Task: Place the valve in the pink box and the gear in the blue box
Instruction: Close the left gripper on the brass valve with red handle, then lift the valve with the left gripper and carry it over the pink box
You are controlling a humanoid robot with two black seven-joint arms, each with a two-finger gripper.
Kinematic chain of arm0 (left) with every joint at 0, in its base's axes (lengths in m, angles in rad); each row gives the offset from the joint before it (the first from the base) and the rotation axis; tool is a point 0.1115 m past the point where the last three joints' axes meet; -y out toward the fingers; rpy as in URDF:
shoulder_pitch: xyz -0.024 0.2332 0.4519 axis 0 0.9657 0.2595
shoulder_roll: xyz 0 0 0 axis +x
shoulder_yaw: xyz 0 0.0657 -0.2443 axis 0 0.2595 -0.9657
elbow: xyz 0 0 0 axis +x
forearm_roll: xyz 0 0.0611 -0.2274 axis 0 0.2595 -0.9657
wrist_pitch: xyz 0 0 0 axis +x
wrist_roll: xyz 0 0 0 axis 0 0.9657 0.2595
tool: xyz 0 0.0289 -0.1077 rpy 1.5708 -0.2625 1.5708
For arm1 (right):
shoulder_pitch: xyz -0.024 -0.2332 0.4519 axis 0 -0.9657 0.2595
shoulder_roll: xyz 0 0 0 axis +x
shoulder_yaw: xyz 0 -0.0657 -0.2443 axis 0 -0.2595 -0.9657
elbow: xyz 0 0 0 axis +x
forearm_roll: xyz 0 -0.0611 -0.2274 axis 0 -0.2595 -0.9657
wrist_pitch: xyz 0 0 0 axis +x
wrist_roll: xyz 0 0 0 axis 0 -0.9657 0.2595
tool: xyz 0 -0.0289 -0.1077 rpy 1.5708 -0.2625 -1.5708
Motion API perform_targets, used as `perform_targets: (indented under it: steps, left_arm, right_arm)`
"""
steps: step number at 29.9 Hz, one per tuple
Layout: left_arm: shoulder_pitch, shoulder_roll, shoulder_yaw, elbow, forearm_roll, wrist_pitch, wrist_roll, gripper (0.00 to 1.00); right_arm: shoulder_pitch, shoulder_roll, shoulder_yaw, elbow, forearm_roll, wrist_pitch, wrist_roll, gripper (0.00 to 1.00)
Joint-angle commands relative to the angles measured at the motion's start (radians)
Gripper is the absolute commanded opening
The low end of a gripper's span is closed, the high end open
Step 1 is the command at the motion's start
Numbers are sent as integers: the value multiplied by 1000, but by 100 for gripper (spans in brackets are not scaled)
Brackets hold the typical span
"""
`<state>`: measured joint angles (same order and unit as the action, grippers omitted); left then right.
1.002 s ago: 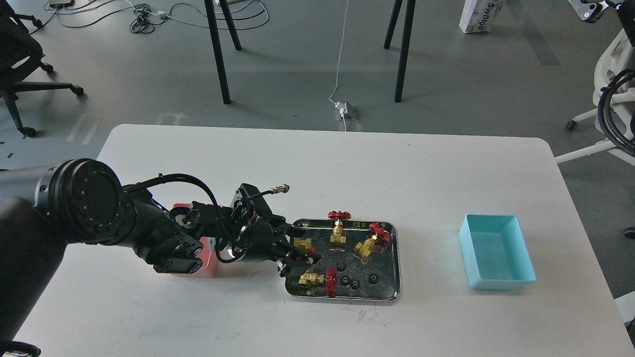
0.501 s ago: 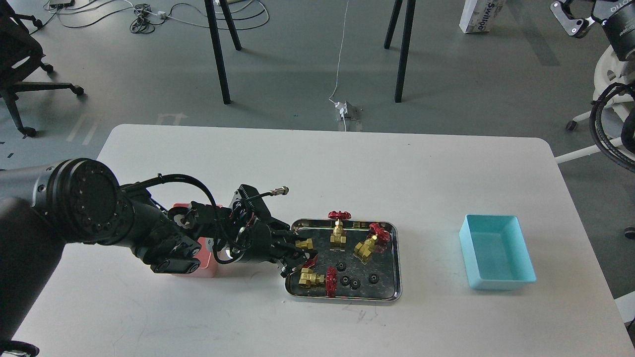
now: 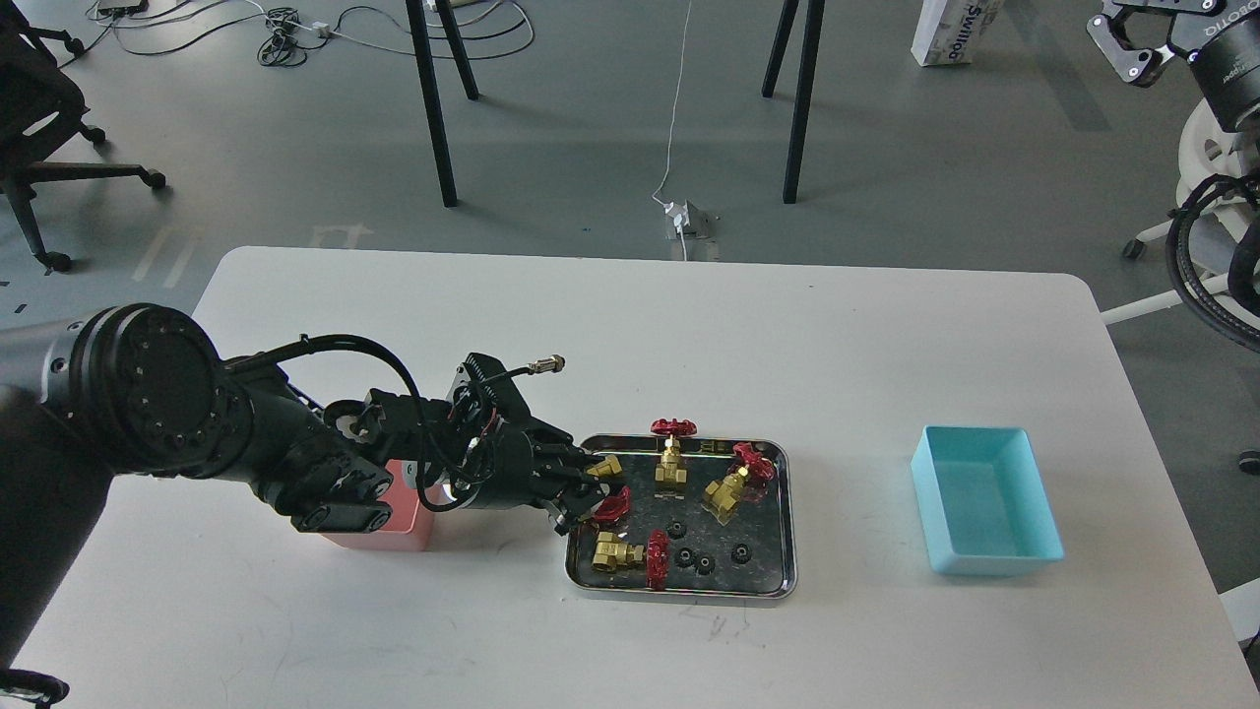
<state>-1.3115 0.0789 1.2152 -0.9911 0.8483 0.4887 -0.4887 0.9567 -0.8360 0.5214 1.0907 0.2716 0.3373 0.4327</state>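
Head view: brass valve (image 3: 602,483), red handwheel.

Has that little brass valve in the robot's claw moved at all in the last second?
Yes. The valve held in the left gripper has shifted slightly, away from the valve lying below it.

Pink box (image 3: 394,527): mostly hidden behind left arm. Held valve (image 3: 602,484): body partly covered by left tool (image 3: 583,492). Right tool (image 3: 1132,44): cut off by picture edge.
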Motion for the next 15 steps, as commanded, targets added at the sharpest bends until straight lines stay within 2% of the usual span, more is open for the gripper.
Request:
perform_targets:
  steps: [1, 10, 15]
  left_arm:
    - [-34, 44, -52, -72, 2, 0, 0, 19]
    - [-118, 191, -140, -228, 40, 0, 0, 19]
    - [-201, 373, -203, -358, 92, 0, 0, 19]
  right_arm:
    - [-3, 0, 0, 0, 0, 0, 0, 99]
    - [8, 14, 23, 60, 1, -27, 0, 99]
    - [23, 3, 66, 116, 14, -47, 1, 99]
